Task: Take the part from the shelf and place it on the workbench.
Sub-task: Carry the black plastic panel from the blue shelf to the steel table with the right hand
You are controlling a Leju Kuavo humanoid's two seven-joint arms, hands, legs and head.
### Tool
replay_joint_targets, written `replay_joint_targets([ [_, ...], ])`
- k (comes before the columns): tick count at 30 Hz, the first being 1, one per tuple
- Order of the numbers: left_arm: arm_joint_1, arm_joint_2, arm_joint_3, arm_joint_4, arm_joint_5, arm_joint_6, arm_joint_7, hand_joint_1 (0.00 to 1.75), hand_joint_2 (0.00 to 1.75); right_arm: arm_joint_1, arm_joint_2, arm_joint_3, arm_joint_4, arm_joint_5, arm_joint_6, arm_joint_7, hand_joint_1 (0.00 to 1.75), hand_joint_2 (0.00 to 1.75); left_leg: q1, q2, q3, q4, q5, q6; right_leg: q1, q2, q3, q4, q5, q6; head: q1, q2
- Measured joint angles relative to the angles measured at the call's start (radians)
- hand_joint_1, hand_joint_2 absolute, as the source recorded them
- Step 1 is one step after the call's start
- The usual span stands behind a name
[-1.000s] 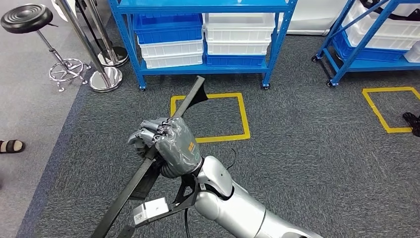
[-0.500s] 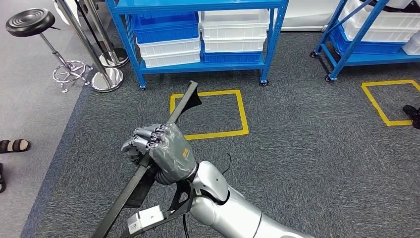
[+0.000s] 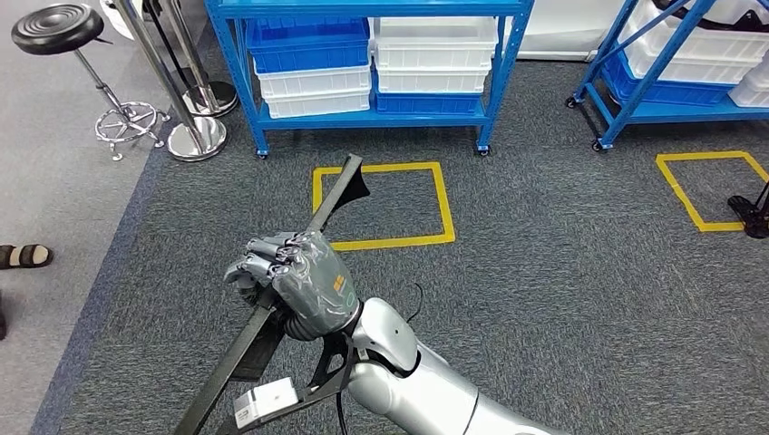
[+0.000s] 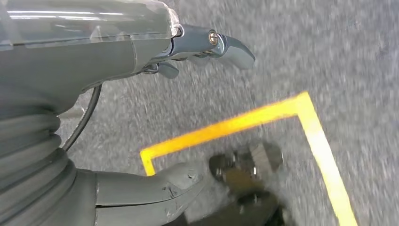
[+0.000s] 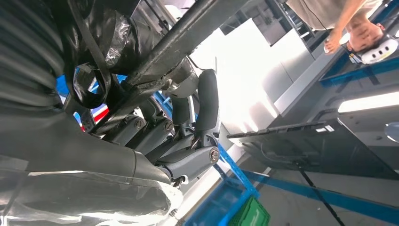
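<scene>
The part [image 3: 334, 197] is a long black metal bar with a flared end. It slants up from the lower left toward the yellow floor square. My right hand [image 3: 299, 283] grips it around the middle, well above the grey carpet. In the right wrist view its dark fingers [image 5: 190, 134] are wrapped around the bar [image 5: 188, 28]. My left hand [image 4: 94, 56] hangs over the carpet with thumb and fingers apart and nothing between them.
A blue shelf rack [image 3: 503, 82] with blue and white bins stands ahead, a second blue rack [image 3: 626, 95] at right. Yellow tape squares [image 3: 446, 213] mark the carpet. A black stool [image 3: 54, 32] and chrome posts [image 3: 195, 136] stand far left. A person's sandalled foot [image 3: 23, 256] is at the left edge.
The whole picture has shifted a little, so the camera moved. My right hand keeps its grip on the part and sits slightly lower and further left in the picture.
</scene>
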Motion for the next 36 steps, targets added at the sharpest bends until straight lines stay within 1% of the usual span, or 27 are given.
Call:
replay_joint_targets([
  [1, -0.001, -0.003, -0.001, 0.0, -0.001, 0.001, 0.001, 0.0, 1.75, -0.001, 0.0, 0.0, 0.0, 0.001, 0.0, 0.0, 1.75, 1.75, -0.002, 0.0, -0.004, 0.004, 0.0, -0.005, 0.002, 0.0, 0.023, -0.048, 0.014, -0.004, 0.0, 0.0],
  [2, -0.003, -0.005, -0.002, 0.0, -0.003, 0.003, 0.001, 0.0, 1.75, -0.001, 0.0, 0.0, 0.0, 0.003, 0.0, 0.0, 1.75, 1.75, -0.003, 0.0, -0.008, 0.008, 0.002, -0.011, 0.005, 0.001, 0.033, -0.074, 0.017, -0.007, 0.0, 0.0],
  [3, -0.004, -0.007, -0.002, 0.0, -0.003, 0.004, 0.002, 0.0, 1.75, -0.001, 0.0, 0.0, 0.001, 0.004, 0.0, 0.0, 1.75, 1.75, -0.004, 0.001, -0.012, 0.009, 0.004, -0.018, 0.008, 0.002, 0.032, -0.081, 0.016, -0.01, 0.0, 0.0],
  [5, -0.004, -0.009, -0.003, 0.0, -0.005, 0.004, 0.002, 0.0, 1.75, -0.001, -0.001, 0.0, 0.002, 0.006, 0.0, 0.001, 1.75, 1.75, -0.001, 0.001, -0.017, 0.009, 0.007, -0.03, 0.006, 0.003, 0.028, -0.087, 0.025, -0.021, 0.0, 0.0],
  [6, -0.005, -0.01, -0.004, 0.0, -0.005, 0.004, 0.003, 0.0, 1.75, -0.001, -0.001, 0.0, 0.002, 0.008, 0.0, 0.002, 1.75, 1.75, 0.0, 0.001, -0.023, 0.021, -0.004, -0.035, 0.003, 0.003, 0.027, -0.092, 0.03, -0.027, 0.0, 0.0],
  [7, -0.005, -0.011, -0.005, 0.0, -0.007, 0.004, 0.004, 0.0, 1.75, -0.002, -0.001, 0.0, 0.002, 0.009, 0.0, 0.002, 1.75, 1.75, 0.001, 0.0, -0.036, 0.05, -0.026, -0.039, 0.0, 0.002, 0.026, -0.097, 0.036, -0.033, 0.0, 0.0],
  [8, -0.005, -0.011, -0.006, 0.0, -0.008, 0.004, 0.005, 0.0, 1.75, -0.002, -0.001, 0.0, 0.002, 0.01, 0.0, 0.003, 1.75, 1.75, 0.003, -0.001, -0.058, 0.101, -0.059, -0.044, -0.001, 0.001, 0.024, -0.098, 0.039, -0.036, 0.0, 0.0],
  [10, -0.005, -0.012, -0.007, 0.0, -0.011, 0.004, 0.007, 0.0, 1.75, 0.0, -0.002, 0.0, 0.003, 0.01, 0.001, 0.006, 1.75, 1.75, 0.005, -0.001, -0.109, 0.228, -0.122, -0.051, 0.0, 0.0, 0.017, -0.097, 0.043, -0.04, 0.0, 0.0],
  [11, -0.004, -0.012, -0.008, 0.0, -0.012, 0.004, 0.008, 0.0, 1.75, 0.002, -0.003, 0.0, 0.003, 0.01, 0.001, 0.007, 1.75, 1.75, 0.005, -0.001, -0.123, 0.269, -0.134, -0.053, 0.001, 0.0, 0.014, -0.095, 0.044, -0.041, 0.0, 0.0],
  [12, -0.004, -0.012, -0.008, 0.0, -0.013, 0.004, 0.009, 0.0, 1.75, 0.003, -0.004, 0.0, 0.003, 0.009, 0.002, 0.008, 1.75, 1.75, 0.005, -0.001, -0.12, 0.273, -0.126, -0.053, 0.002, 0.0, 0.012, -0.093, 0.044, -0.041, 0.0, 0.0],
  [13, -0.004, -0.012, -0.008, 0.0, -0.013, 0.004, 0.01, 0.0, 1.75, 0.004, -0.005, 0.0, 0.003, 0.008, 0.003, 0.009, 1.75, 1.75, 0.005, -0.001, -0.097, 0.238, -0.102, -0.052, 0.002, 0.0, 0.011, -0.091, 0.044, -0.04, 0.0, 0.0],
  [15, -0.005, -0.012, -0.008, 0.0, -0.013, 0.004, 0.01, 0.0, 1.75, 0.003, -0.005, 0.0, 0.003, 0.007, 0.003, 0.009, 1.75, 1.75, 0.004, -0.002, -0.023, 0.105, -0.044, -0.046, 0.003, 0.001, 0.011, -0.088, 0.044, -0.038, 0.0, 0.0],
  [16, -0.007, -0.012, -0.008, 0.0, -0.013, 0.005, 0.01, 0.0, 1.75, 0.003, -0.005, 0.0, 0.002, 0.007, 0.004, 0.009, 1.75, 1.75, 0.002, -0.003, 0.005, 0.049, -0.029, -0.041, 0.004, 0.003, 0.008, -0.086, 0.045, -0.034, 0.0, 0.0],
  [17, -0.007, -0.013, -0.009, 0.0, -0.013, 0.005, 0.01, 0.0, 1.75, 0.003, -0.005, 0.0, 0.002, 0.007, 0.004, 0.009, 1.75, 1.75, 0.0, -0.004, 0.02, 0.016, -0.024, -0.036, 0.005, 0.004, 0.004, -0.085, 0.047, -0.028, 0.0, 0.0],
  [20, -0.006, -0.016, -0.01, 0.0, -0.014, 0.006, 0.01, 0.0, 1.75, 0.003, -0.005, 0.0, 0.001, 0.003, 0.008, 0.009, 1.75, 1.75, -0.002, -0.001, 0.02, 0.0, -0.021, -0.022, 0.005, 0.008, -0.004, -0.084, 0.052, -0.011, 0.0, 0.0],
  [22, -0.007, -0.019, -0.011, 0.0, -0.015, 0.006, 0.01, 0.0, 1.75, 0.003, -0.007, 0.0, -0.002, -0.003, 0.009, 0.009, 1.75, 1.75, 0.002, 0.007, 0.021, -0.01, -0.012, -0.007, 0.005, 0.009, -0.02, -0.049, 0.025, -0.002, 0.0, 0.0],
  [23, -0.009, -0.02, -0.012, 0.0, -0.015, 0.006, 0.01, 0.0, 1.75, 0.004, -0.008, 0.0, -0.004, -0.005, 0.009, 0.009, 1.75, 1.75, 0.004, 0.012, 0.02, -0.013, -0.009, -0.001, 0.004, 0.008, -0.04, -0.005, -0.003, 0.002, 0.0, 0.0],
  [25, -0.011, -0.02, -0.013, 0.0, -0.015, 0.006, 0.01, 0.0, 1.75, 0.007, -0.012, 0.0, -0.006, -0.008, 0.01, 0.009, 1.75, 1.75, 0.002, 0.021, 0.016, -0.013, -0.007, 0.004, 0.002, 0.008, -0.099, 0.12, -0.063, 0.007, 0.0, 0.0],
  [26, -0.012, -0.02, -0.014, 0.0, -0.015, 0.006, 0.01, 0.0, 1.75, 0.01, -0.015, 0.0, -0.006, -0.008, 0.01, 0.009, 1.75, 1.75, 0.002, 0.027, 0.015, -0.012, -0.007, 0.005, 0.001, 0.007, -0.121, 0.168, -0.077, 0.009, 0.0, 0.0],
  [27, -0.012, -0.02, -0.015, 0.0, -0.015, 0.007, 0.01, 0.0, 1.75, 0.012, -0.018, 0.0, -0.006, -0.008, 0.01, 0.009, 1.75, 1.75, 0.002, 0.033, 0.014, -0.01, -0.007, 0.005, 0.001, 0.006, -0.127, 0.182, -0.072, 0.01, 0.0, 0.0],
  [28, -0.012, -0.02, -0.016, 0.0, -0.015, 0.007, 0.01, 0.0, 1.75, 0.014, -0.02, 0.0, -0.006, -0.008, 0.01, 0.009, 1.75, 1.75, 0.002, 0.039, 0.013, -0.008, -0.008, 0.005, 0.001, 0.003, -0.114, 0.158, -0.049, 0.009, 0.0, 0.0],
  [29, -0.012, -0.02, -0.016, 0.0, -0.015, 0.007, 0.01, 0.0, 1.75, 0.014, -0.022, 0.0, -0.007, -0.008, 0.01, 0.009, 1.75, 1.75, 0.002, 0.046, 0.013, -0.005, -0.009, 0.003, 0.001, -0.005, -0.084, 0.102, -0.015, 0.007, 0.0, 0.0],
  [30, -0.013, -0.021, -0.016, 0.0, -0.015, 0.006, 0.01, 0.0, 1.75, 0.014, -0.023, 0.0, -0.009, -0.008, 0.01, 0.009, 1.75, 1.75, 0.001, 0.052, 0.013, -0.002, -0.011, 0.001, 0.003, -0.024, -0.049, 0.033, 0.013, 0.003, 0.0, 0.0],
  [32, -0.014, -0.022, -0.017, 0.0, -0.015, 0.006, 0.01, 0.0, 1.75, 0.013, -0.023, 0.0, -0.014, -0.008, 0.01, 0.009, 1.75, 1.75, -0.004, 0.064, 0.011, 0.005, -0.016, -0.007, 0.011, -0.053, -0.005, -0.062, 0.042, -0.006, 0.0, 0.0],
  [33, -0.014, -0.022, -0.018, 0.0, -0.015, 0.007, 0.01, 0.0, 1.75, 0.013, -0.023, 0.0, -0.016, -0.008, 0.011, 0.009, 1.75, 1.75, -0.006, 0.071, 0.01, 0.007, -0.017, -0.012, 0.015, -0.057, 0.0, -0.078, 0.042, -0.01, 0.0, 0.0],
  [35, -0.015, -0.023, -0.019, 0.0, -0.015, 0.007, 0.01, 0.0, 1.75, 0.013, -0.023, 0.0, -0.018, -0.008, 0.012, 0.009, 1.75, 1.75, -0.007, 0.087, 0.01, 0.007, -0.019, -0.023, 0.015, -0.038, -0.004, -0.082, 0.048, -0.02, 0.0, 0.0],
  [36, -0.017, -0.023, -0.02, 0.0, -0.015, 0.007, 0.011, 0.0, 1.75, 0.013, -0.024, 0.0, -0.02, -0.008, 0.012, 0.009, 1.75, 1.75, -0.006, 0.081, 0.009, 0.013, -0.026, -0.028, 0.013, -0.029, -0.005, -0.084, 0.052, -0.026, 0.0, 0.0],
])
